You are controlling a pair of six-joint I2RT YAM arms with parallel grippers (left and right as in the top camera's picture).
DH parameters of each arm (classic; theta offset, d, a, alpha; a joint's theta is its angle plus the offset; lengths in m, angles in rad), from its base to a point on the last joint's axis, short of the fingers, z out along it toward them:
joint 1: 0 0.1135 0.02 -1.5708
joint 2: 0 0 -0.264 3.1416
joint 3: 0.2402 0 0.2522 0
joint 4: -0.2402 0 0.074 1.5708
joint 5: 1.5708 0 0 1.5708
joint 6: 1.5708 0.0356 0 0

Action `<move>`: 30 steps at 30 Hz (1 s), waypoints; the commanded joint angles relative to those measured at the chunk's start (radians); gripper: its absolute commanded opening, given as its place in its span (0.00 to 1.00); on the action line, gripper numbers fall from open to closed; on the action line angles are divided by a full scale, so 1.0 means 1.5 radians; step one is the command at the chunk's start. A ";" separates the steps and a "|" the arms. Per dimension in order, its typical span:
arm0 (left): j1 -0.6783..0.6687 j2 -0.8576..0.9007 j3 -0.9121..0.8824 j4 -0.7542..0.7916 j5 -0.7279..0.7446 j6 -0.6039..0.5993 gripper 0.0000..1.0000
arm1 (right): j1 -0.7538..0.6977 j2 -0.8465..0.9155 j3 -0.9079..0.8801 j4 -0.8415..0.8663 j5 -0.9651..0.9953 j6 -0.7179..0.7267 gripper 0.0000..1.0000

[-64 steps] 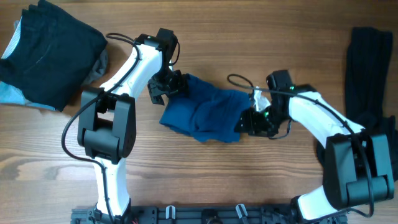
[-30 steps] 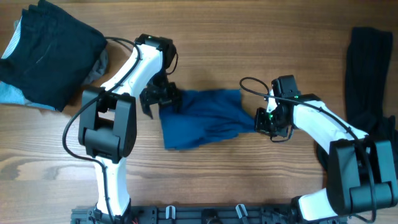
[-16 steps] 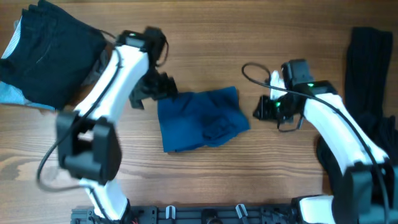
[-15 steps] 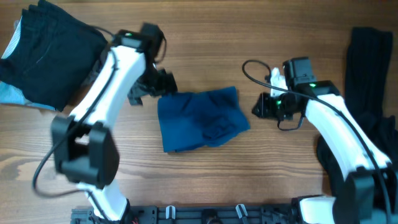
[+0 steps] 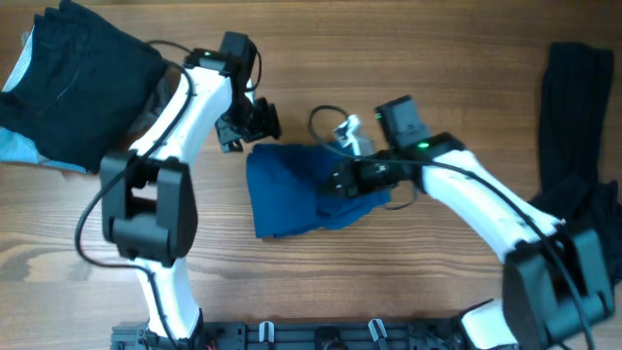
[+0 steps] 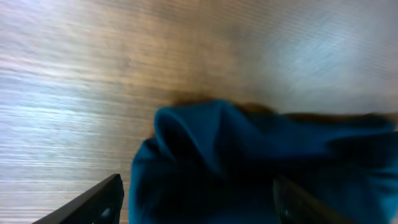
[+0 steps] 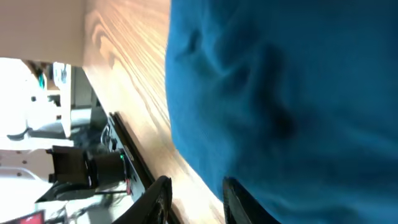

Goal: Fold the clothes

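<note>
The deep-blue top (image 5: 292,194) lies crumpled in a rough rectangle on the wooden table (image 5: 389,292). From overhead, the left gripper (image 5: 249,123) sits at the top's far-left corner, just off the cloth edge. The left wrist view adds what that angle hides: its fingers (image 6: 99,198) stand wide apart, released, with a raised fold of blue cloth between and ahead of them (nothing pinched).

The right gripper (image 5: 342,181) is over the top's right half, near its far edge. Its own camera shows blue cloth filling most of the frame and two fingertips (image 7: 159,190) close together at the bottom. That picture is blurred, and I cannot tell whether they nip cloth or are merely nearly closed.

Only the overhead view shows the rest. A pile of black clothes (image 5: 83,78) lies well to the top's left, with a grey cloth (image 5: 160,95) peeking from under it. A black garment (image 5: 573,107) lies far to the top's right, at the table edge.
</note>
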 commanded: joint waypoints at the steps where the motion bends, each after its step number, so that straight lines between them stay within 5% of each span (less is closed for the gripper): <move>1: -0.015 0.037 -0.001 -0.006 0.027 0.035 0.76 | 0.031 0.076 -0.009 0.021 -0.018 0.052 0.32; 7: -0.014 0.073 -0.006 -0.012 -0.084 0.035 0.72 | 0.037 0.162 -0.009 -0.039 0.031 0.092 0.32; 16: -0.010 0.080 -0.097 -0.104 -0.022 0.027 0.59 | -0.051 0.167 -0.003 -0.109 0.237 0.126 0.31; 21: -0.011 0.075 -0.104 -0.154 0.028 0.028 0.64 | -0.176 0.163 0.071 -0.121 0.311 0.044 0.33; 28: 0.028 -0.020 -0.074 -0.115 0.044 0.022 0.69 | -0.190 0.133 0.132 -0.211 0.305 -0.002 0.33; 30: 0.047 -0.080 -0.070 -0.047 0.125 0.037 0.77 | -0.190 0.133 0.132 -0.231 0.305 -0.001 0.33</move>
